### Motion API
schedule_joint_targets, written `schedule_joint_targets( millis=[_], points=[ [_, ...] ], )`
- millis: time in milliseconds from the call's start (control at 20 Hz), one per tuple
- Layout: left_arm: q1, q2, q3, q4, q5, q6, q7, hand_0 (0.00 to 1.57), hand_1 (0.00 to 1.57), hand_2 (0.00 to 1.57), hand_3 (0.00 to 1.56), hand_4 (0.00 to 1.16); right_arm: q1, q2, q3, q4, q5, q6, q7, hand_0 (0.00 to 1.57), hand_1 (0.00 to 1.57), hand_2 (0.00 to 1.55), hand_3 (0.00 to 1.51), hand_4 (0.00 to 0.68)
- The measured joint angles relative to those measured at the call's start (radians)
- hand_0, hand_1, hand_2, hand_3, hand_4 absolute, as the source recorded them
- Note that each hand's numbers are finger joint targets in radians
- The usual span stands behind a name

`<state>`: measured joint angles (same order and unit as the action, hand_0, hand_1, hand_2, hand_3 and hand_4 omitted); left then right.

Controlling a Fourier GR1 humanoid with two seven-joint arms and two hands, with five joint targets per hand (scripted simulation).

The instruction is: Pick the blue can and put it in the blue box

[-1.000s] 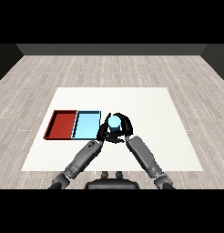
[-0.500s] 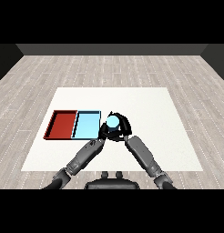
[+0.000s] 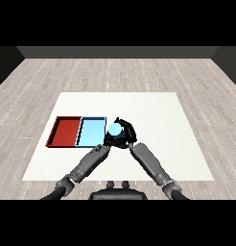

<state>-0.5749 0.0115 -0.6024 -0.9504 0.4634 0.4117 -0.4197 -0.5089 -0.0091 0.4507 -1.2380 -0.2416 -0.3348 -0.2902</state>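
Observation:
The blue can [image 3: 114, 129] shows its pale round top just right of the light blue tray [image 3: 91, 131]. My right hand [image 3: 125, 135] is curled round the can from the right and holds it at the tray's right edge. My left hand [image 3: 109, 140] sits close against the can's lower left side, mostly hidden by it, so its fingers cannot be made out. The can's body is largely covered by the hands.
A red tray [image 3: 66, 131] lies directly left of the light blue tray, the two touching side by side. The white table [image 3: 158, 115] stretches out to the right and behind the hands. Wooden floor surrounds the table.
My right hand and the blue can have shifted slightly left, towards the light blue tray's right edge. The left forearm has followed a little.

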Motion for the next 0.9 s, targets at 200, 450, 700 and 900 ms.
schedule_joint_targets(
  millis=[200,450,700,900],
  points=[
    [0.008,0.009,-0.014,0.0,0.005,0.045,0.001,0.0,0.0,0.39,0.0,0.78,-0.016,-0.008,0.033,-0.005,-0.005,-0.031,-0.001,1.45,1.45,1.46,1.37,0.511],
    [0.017,0.01,-0.031,-0.028,0.023,0.14,0.041,1.57,1.57,1.57,1.47,1.13,-0.024,-0.012,0.038,-0.005,-0.031,-0.029,-0.006,1.43,1.43,1.46,1.38,0.529],
    [-0.001,0.014,-0.035,-0.033,-0.001,0.195,0.084,1.57,1.57,1.55,1.46,1.14,-0.022,-0.014,0.03,-0.035,-0.018,-0.028,0.025,1.43,1.43,1.46,1.38,0.534],
    [-0.003,0.011,-0.035,-0.023,-0.01,0.221,0.083,1.57,1.57,1.56,1.47,1.14,-0.018,-0.009,0.023,-0.026,-0.023,-0.022,0.013,1.42,1.42,1.46,1.38,0.522]
  ],
)
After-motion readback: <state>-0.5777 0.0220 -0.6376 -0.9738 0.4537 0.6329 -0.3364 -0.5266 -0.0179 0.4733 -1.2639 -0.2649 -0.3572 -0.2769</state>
